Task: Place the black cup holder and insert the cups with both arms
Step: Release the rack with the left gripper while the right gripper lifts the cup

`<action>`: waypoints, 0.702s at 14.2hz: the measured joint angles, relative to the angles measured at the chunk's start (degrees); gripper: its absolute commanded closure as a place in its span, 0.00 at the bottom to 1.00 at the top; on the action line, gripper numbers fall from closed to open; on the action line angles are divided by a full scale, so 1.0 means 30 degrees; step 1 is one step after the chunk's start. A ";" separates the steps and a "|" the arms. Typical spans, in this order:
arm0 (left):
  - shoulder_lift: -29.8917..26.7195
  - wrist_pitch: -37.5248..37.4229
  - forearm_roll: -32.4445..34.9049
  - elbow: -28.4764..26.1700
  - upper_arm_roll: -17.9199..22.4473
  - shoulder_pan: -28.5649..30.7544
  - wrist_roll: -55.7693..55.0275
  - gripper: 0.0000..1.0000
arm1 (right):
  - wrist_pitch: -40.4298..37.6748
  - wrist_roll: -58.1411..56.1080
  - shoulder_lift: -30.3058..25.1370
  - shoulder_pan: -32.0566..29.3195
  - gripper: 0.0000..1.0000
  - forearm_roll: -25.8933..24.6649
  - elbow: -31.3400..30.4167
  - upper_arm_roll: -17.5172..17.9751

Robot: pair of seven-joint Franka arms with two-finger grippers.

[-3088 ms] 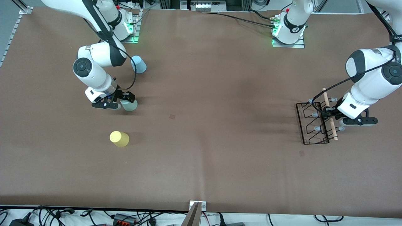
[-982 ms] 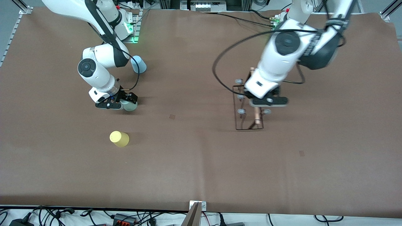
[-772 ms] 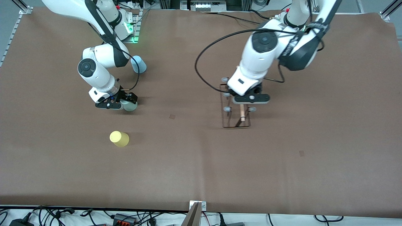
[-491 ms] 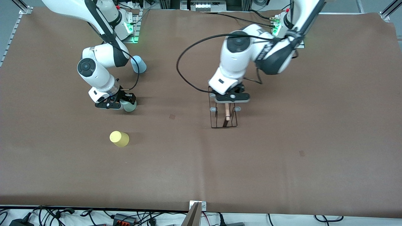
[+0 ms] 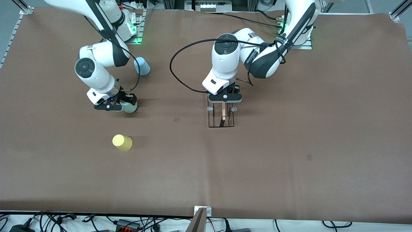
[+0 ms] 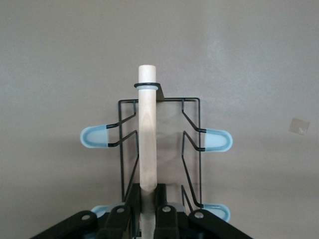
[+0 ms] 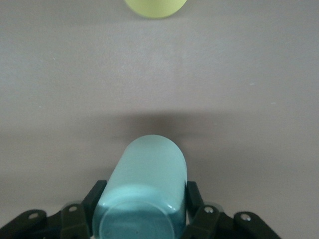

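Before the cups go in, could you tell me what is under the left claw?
The black cup holder, gripped by its wooden handle; the left claw covers its end toward the robots' bases.

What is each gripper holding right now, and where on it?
The left gripper grips the black cup holder by its wooden rod handle. The right gripper clamps the green cup around its sides.

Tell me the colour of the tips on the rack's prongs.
Pale blue tips, clearest in the left wrist view.

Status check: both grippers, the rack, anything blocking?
Left gripper shut on black cup holder handle, mid-table. Right gripper shut on green cup. Yellow cup, blue cup on table; nothing blocking.
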 measured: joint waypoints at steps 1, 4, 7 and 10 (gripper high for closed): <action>0.0001 0.0000 0.0004 0.0006 0.0005 0.0000 -0.0072 0.99 | -0.0691 -0.0025 -0.0625 -0.0108 0.79 -0.0057 0.0100 -0.0012; 0.0106 -0.0001 0.0008 0.0008 0.0009 0.0000 -0.0183 0.98 | -0.2739 -0.0135 -0.2196 -0.0212 0.79 -0.0083 0.0584 -0.0028; 0.0246 0.0001 0.0009 0.0010 0.0009 -0.0003 -0.0194 0.70 | -0.6503 -0.0407 -0.2987 -0.0205 0.79 -0.0120 0.2773 -0.0024; 0.0243 -0.0025 0.0010 0.0082 0.0000 -0.0090 -0.0190 0.08 | -1.0472 -0.0553 -0.3091 -0.0210 0.78 -0.0124 0.5619 -0.0026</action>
